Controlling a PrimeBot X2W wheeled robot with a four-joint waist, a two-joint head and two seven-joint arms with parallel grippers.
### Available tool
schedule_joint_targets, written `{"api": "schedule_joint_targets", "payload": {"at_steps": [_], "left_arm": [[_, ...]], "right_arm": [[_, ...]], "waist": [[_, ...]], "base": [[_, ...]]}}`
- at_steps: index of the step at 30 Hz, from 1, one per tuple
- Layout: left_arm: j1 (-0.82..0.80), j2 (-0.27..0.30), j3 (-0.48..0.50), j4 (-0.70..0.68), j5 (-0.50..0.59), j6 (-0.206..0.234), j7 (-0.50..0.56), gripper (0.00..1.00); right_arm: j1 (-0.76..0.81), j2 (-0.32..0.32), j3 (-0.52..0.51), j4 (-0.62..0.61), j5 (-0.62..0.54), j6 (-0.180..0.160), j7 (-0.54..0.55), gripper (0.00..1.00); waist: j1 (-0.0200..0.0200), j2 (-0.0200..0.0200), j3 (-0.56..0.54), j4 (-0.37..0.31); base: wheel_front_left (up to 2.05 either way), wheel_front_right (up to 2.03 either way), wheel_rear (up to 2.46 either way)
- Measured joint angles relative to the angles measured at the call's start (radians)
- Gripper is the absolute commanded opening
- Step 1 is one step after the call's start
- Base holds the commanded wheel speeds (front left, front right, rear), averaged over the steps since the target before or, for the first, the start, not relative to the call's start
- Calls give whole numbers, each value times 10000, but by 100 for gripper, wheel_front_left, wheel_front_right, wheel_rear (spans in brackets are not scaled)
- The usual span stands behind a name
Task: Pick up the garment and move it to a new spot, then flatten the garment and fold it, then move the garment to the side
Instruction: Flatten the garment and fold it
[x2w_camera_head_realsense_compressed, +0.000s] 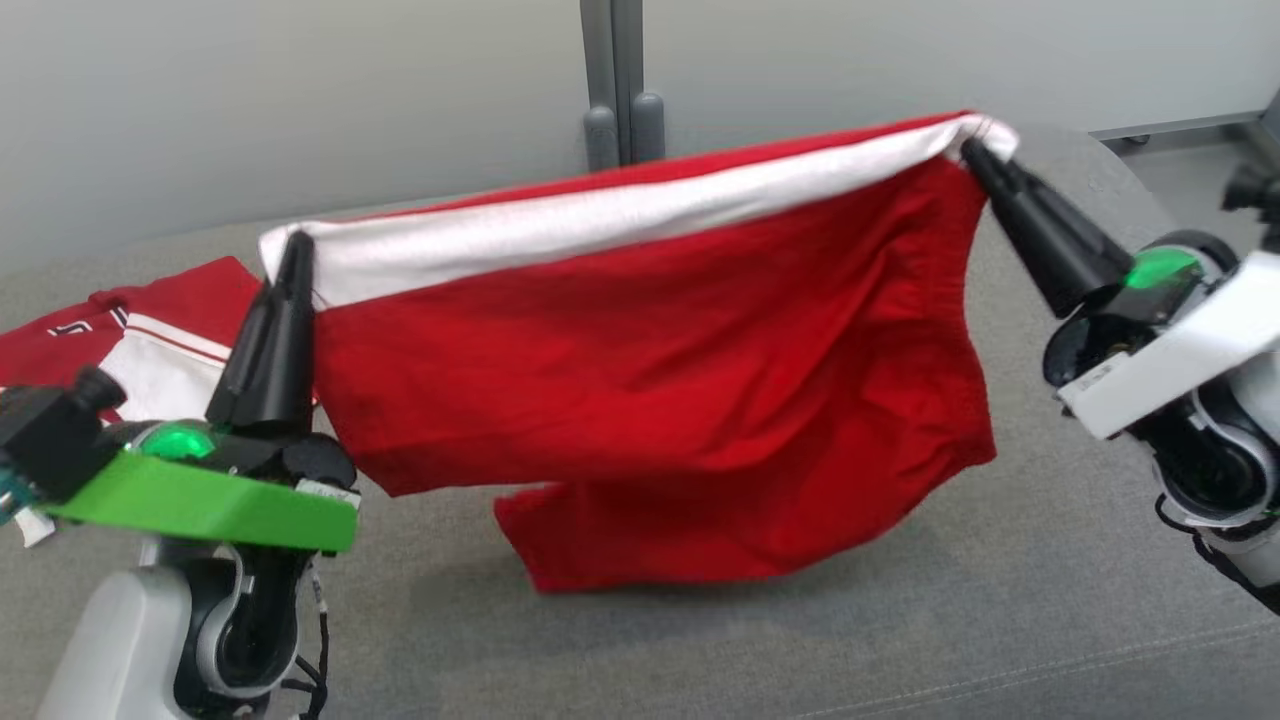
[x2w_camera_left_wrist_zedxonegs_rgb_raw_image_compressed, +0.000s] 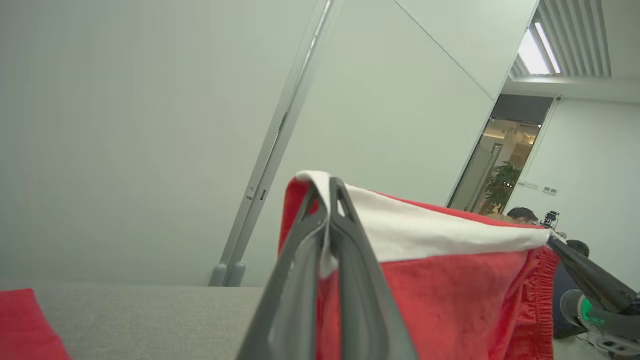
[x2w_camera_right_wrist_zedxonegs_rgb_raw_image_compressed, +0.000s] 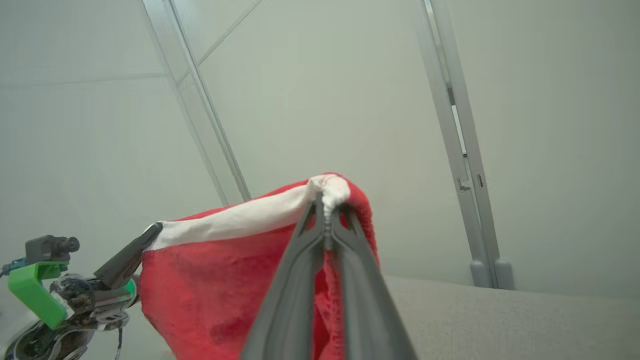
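Note:
The garment is a pair of red shorts with a white band down the side, held up by that band and stretched between both grippers above the grey table. Its legs point to the left, the lowest hem close to the tabletop. My left gripper is shut on the band's left corner, and my right gripper is shut on the right corner. In the left wrist view the left gripper pinches the white band of the garment. In the right wrist view the right gripper pinches the bunched band of the garment.
A second red and white garment lies flat on the table at the far left. A grey post rises behind the table against a pale wall. In the left wrist view a doorway opens at the far right with a person's head below it.

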Motion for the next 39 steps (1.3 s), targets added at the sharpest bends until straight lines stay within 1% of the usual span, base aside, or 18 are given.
{"api": "schedule_joint_targets", "payload": {"at_steps": [3,5,6,7,8,9,11,13,16,18,20,24,26,27,29,32,35,39], "left_arm": [[-426,255,-326,1166,-65,194,846,0],[-1001,291,-451,2027,-61,293,1296,0],[-1388,290,-477,2414,-40,368,1476,0],[-1857,274,-430,2675,100,420,1476,0],[-2435,221,-265,2734,180,474,1459,0],[-3127,111,-77,2642,232,493,1365,0],[-4678,-171,201,2274,238,493,1114,0],[-5684,-357,322,1979,238,493,982,0],[-5609,-374,253,2050,238,489,936,0],[-4866,-376,15,2290,230,451,999,0],[-3702,-481,-295,2652,113,403,1070,0],[-1337,-1095,-947,3693,-399,360,1154,0],[-424,-1409,-1135,4190,-683,345,1072,0],[-81,-1446,-1237,4405,-694,276,1009,0],[316,-1444,-1237,4729,-698,165,798,0],[360,-1421,-907,4964,-740,-75,366,0],[361,-1287,-675,5014,-750,-353,35,0],[435,-1030,-930,5085,-660,-732,-50,0]], "right_arm": [[-469,339,648,1005,82,-92,932,0],[-1212,709,880,1900,-100,-464,1419,0],[-1697,865,869,2343,-443,-692,1509,0],[-2269,1016,690,2740,-773,-928,1498,0],[-2905,1218,311,2995,-1076,-1200,1298,0],[-3594,1446,-159,3095,-1229,-1384,1018,0],[-4950,1812,-940,3081,-1386,-1549,412,0],[-5665,1812,-1120,3120,-1471,-1542,173,0],[-5341,1891,-435,3605,-1530,-1335,261,0],[-4569,2088,96,4027,-1484,-1198,416,0],[-3613,2219,619,4397,-1335,-965,602,0],[-1876,2128,1647,5214,-1371,-709,844,0],[-1152,2107,2057,5607,-1417,-587,888,0],[-869,2146,2205,5753,-1446,-518,884,0],[-545,2353,2257,5952,-1417,-422,752,0],[-529,2516,2295,6011,-1490,-242,374,0],[-528,2401,2637,6044,-2002,-104,77,0],[-407,2263,2920,6115,-2531,-102,-161,0]], "waist": [[0,0,204,67],[0,0,375,122],[0,0,459,153],[0,0,540,189],[0,0,617,228],[0,0,690,265],[0,0,824,353],[0,0,924,469],[0,0,1073,610],[0,0,1185,660],[0,0,1302,689],[0,0,1569,730],[0,0,1712,758],[0,-1,1784,771],[0,0,1913,790],[0,0,2014,811],[0,0,1921,817],[0,0,1681,802]], "base": [[0,0,0],[0,0,0],[0,0,0],[0,0,0],[0,0,0],[0,0,0],[0,0,0],[0,0,0],[0,0,0],[0,0,0],[0,0,0],[0,0,0],[0,0,0],[0,0,0],[0,0,0],[0,0,0],[0,0,0],[0,0,0]]}}
